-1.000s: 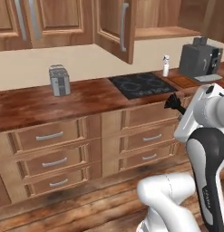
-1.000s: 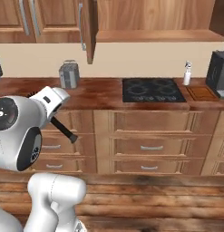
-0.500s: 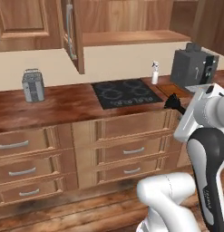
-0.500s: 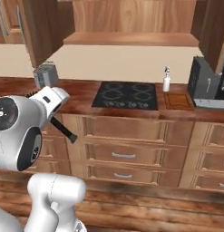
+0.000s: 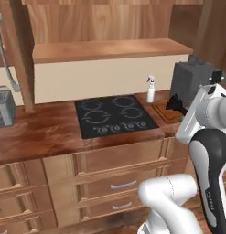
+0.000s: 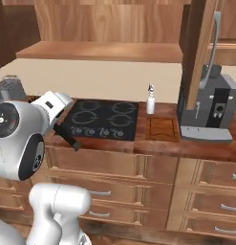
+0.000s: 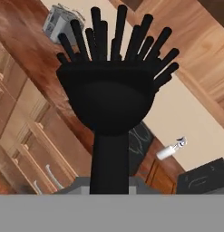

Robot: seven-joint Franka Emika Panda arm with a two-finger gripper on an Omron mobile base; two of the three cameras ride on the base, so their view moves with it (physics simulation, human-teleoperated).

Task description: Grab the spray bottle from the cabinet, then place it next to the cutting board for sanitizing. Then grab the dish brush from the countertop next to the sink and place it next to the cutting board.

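While the jaws clamp the slim handle of the thin black dish brush, its bristled head sticks out straight ahead of them. Well beyond it, the small whitish spray bottle stands just beside the flat brown wooden cutting board.

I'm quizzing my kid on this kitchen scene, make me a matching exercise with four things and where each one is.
Things:
1. spray bottle
2. cutting board
3. dish brush
4. stove top

Places:
A. held in the hand
B. between the stove top and the coffee machine
C. upright behind the cutting board
D. set into the countertop, under the shelf

Pairs: 1-C, 2-B, 3-A, 4-D
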